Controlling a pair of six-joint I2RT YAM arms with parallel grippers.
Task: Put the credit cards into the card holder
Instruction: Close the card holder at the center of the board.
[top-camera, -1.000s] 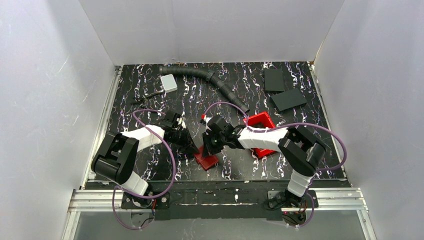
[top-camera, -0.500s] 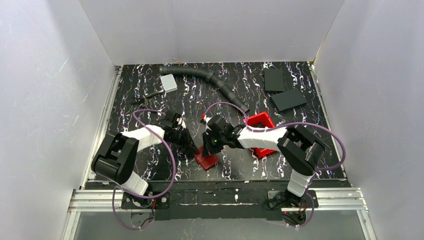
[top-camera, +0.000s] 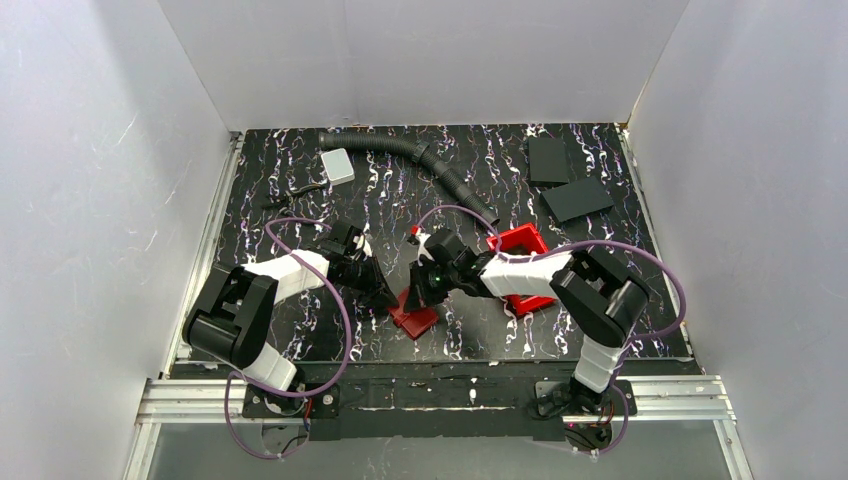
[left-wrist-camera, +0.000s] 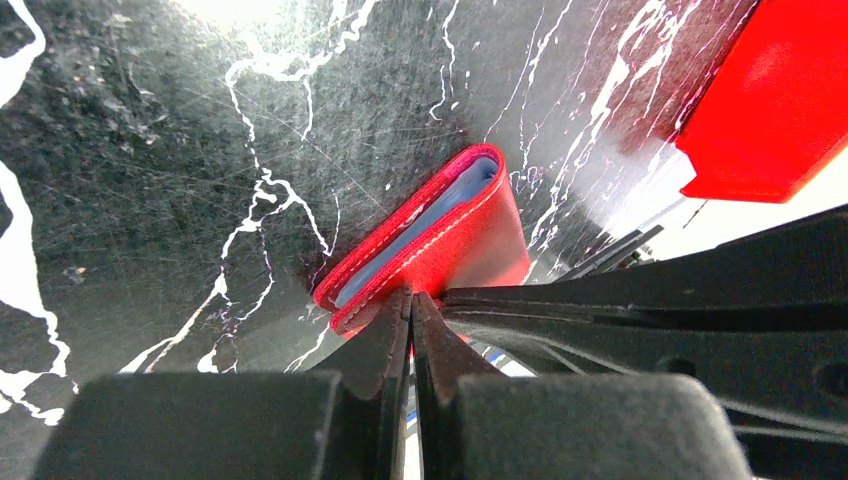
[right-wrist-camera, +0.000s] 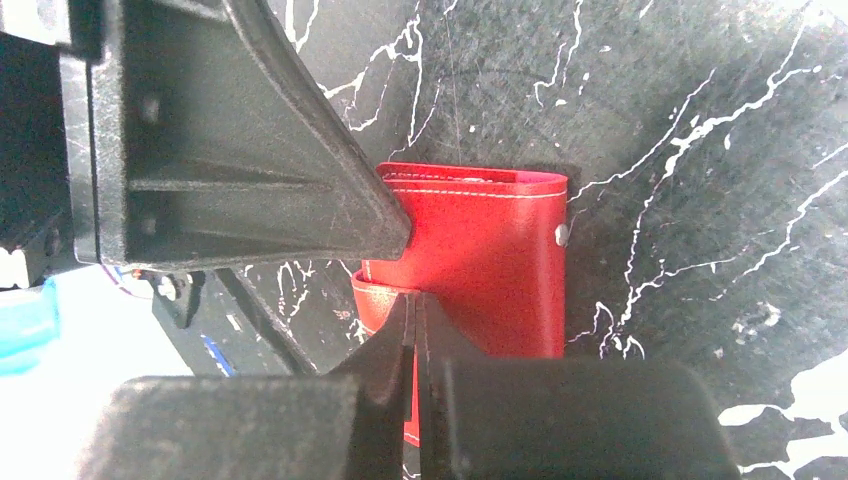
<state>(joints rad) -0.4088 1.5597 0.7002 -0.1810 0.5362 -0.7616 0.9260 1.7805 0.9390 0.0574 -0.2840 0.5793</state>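
down at the near edge of the table (top-camera: 470, 338), both arms lean in on one spot. the left gripper (left-wrist-camera: 411, 305) has its fingers nearly shut, tips pinching the lower edge of the card holder (left-wrist-camera: 455, 240). that red wallet lies folded flat on the table, centre front, between the two arms. look into the fold from the left wrist and there's a pale blue sliver: the credit cards (left-wrist-camera: 415, 232) seem to be inside, edges showing along the open side.

the right gripper (right-wrist-camera: 414, 305) is closed too, nose resting on the wallet's top face, just beside the left fingers. so i'd call this the finishing step: cards seated, wallet being pressed flat.

to do it well, press straight down, not sideways, so the wallet doesn't skate across the slick surface. one tip should pin while the other works. watch that blue edge, because a shove toward the open side could squeeze the cards out.

just beyond sits the red bin (top-camera: 520, 240), partly under the right arm. further back lie the black hose (top-camera: 420, 155), a small grey box (top-camera: 338, 166) and two black slabs (top-camera: 577, 199), all well apart from the action.
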